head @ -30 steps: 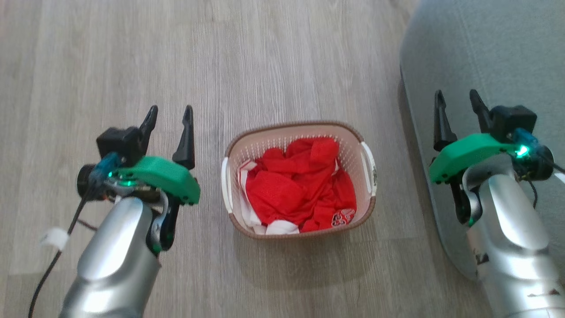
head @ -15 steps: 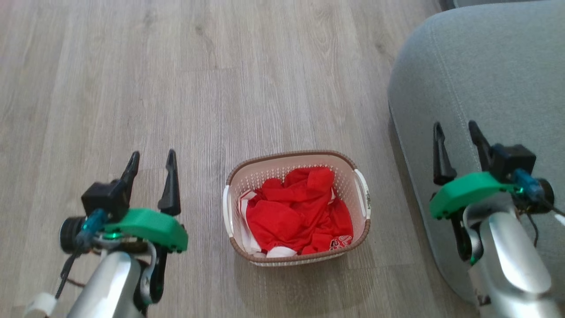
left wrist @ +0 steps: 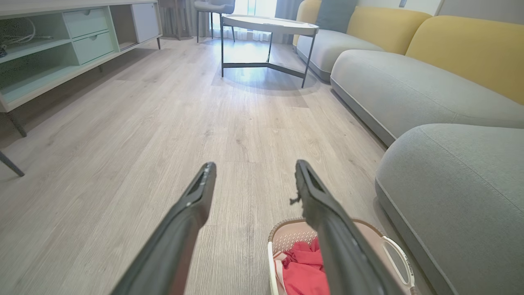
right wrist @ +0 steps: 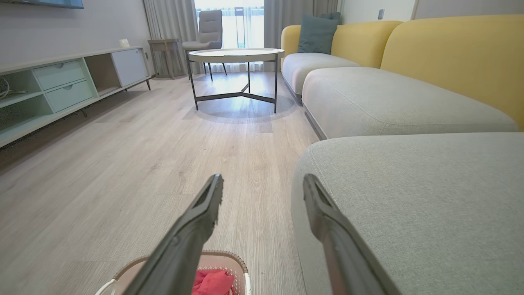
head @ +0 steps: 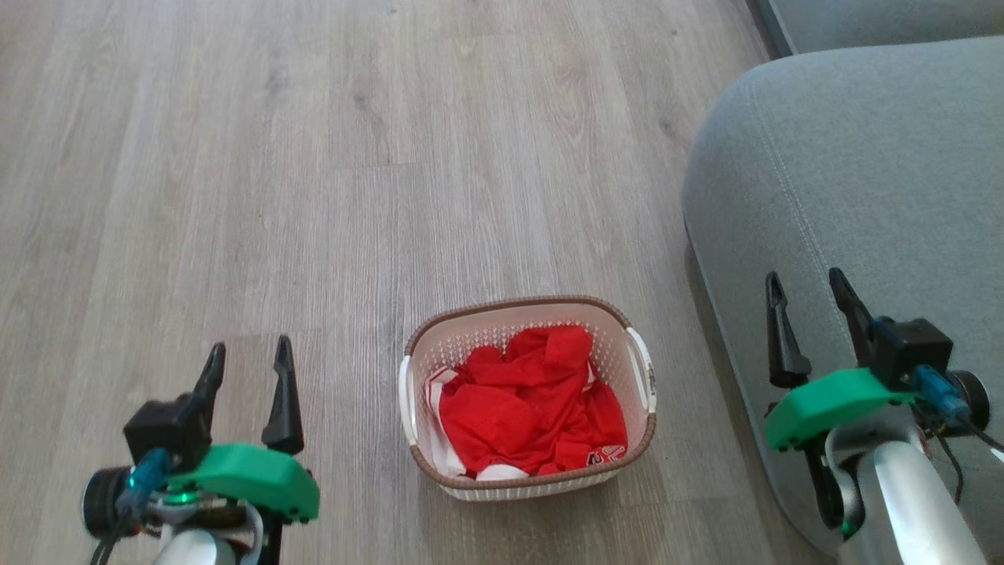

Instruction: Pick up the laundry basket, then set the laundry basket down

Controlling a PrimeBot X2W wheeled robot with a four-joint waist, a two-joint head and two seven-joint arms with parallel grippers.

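Wood floor (head: 314, 196), grey sofa (head: 863, 157) on the right. Laundry basket (head: 486, 337) sits flat on the floor just beside the sofa, between the two arms, with red clothes (head: 525, 400) inside.

Left gripper (head: 249, 344): jaws released, empty, well apart from the basket. Right gripper (head: 805, 275): jaws released, empty, over the sofa edge.

Neither white handle (head: 645, 369) is touched. Progress: either the lift is not begun or the basket is already set down; these views don't settle which.

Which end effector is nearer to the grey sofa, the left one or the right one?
Right. The right end effector is at the edge of the grey sofa; the left end effector is on the far side of the laundry basket, above the floor.
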